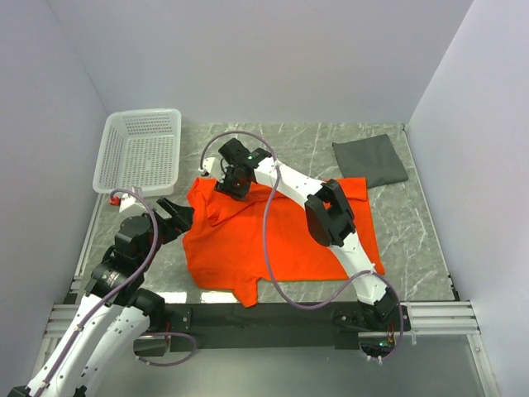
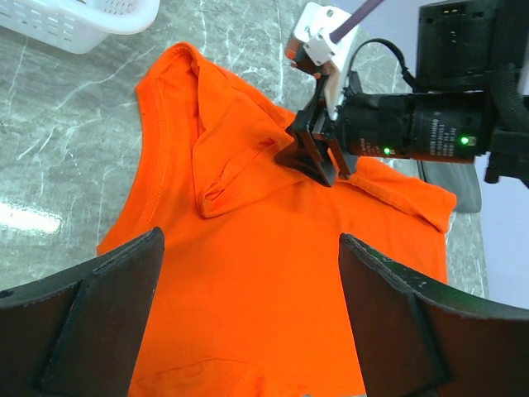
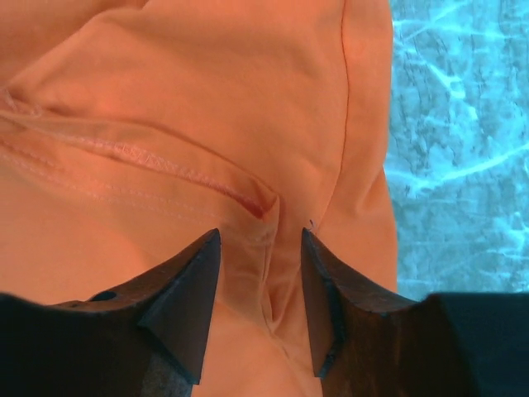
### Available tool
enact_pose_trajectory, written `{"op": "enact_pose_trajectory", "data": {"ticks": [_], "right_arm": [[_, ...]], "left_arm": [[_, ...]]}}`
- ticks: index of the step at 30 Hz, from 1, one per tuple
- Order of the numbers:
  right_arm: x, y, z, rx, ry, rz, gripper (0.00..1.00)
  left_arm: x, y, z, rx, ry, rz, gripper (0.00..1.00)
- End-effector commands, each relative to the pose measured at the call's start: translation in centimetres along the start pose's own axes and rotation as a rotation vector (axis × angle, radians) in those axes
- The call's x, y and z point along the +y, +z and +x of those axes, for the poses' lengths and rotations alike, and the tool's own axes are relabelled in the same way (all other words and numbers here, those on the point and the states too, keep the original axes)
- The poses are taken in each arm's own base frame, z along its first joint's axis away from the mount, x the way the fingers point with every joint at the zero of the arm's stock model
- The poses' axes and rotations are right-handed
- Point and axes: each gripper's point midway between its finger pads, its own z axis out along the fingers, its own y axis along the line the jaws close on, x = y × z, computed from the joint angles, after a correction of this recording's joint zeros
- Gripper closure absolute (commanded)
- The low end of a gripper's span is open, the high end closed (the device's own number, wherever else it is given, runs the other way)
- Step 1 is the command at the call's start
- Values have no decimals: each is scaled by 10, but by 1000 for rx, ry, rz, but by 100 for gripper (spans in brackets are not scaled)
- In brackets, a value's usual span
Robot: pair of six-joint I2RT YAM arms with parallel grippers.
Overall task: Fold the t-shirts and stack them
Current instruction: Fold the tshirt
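Note:
The bright orange t-shirt (image 1: 281, 240) lies spread on the table, its upper left part rumpled and folded over. My right gripper (image 1: 234, 184) is down on that rumpled part near the collar. In the right wrist view its jaws (image 3: 260, 236) stand partly apart astride a raised ridge of orange cloth (image 3: 165, 99). My left gripper (image 1: 178, 213) hovers wide open at the shirt's left edge, with the rumpled orange cloth (image 2: 248, 273) and my right gripper seen beyond its fingers (image 2: 250, 236). The dark grey t-shirt (image 1: 370, 160) lies folded at the back right.
A white lattice basket (image 1: 140, 113) stands at the back left, its corner also in the left wrist view (image 2: 83, 25). Grey walls close in the marbled table (image 1: 413, 223) on three sides. The right arm (image 1: 331, 215) stretches across the orange shirt.

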Motion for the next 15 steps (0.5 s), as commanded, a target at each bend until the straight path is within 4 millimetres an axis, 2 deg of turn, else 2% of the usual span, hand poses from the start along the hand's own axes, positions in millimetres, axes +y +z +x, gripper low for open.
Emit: {"op": "enact_pose_trajectory", "data": {"ticks": [1, 6, 9, 10, 13, 15], "right_arm": [[-2, 5, -7, -15, 21, 0, 51], [-1, 6, -7, -15, 21, -4, 59], [0, 3, -9, -22, 22, -9, 73], [1, 2, -9, -22, 22, -12, 81], [3, -9, -14, -44, 15, -18, 93], [5, -24, -17, -61, 3, -18, 95]], "left_arm": [[-5, -1, -3, -9, -17, 26, 9], [-5, -2, -3, -10, -19, 25, 9], [-6, -2, -3, -10, -21, 27, 9], [-5, -2, -3, -10, -19, 23, 9], [-6, -3, -5, -15, -22, 27, 9], [-6, -3, -5, -17, -22, 29, 9]]}}
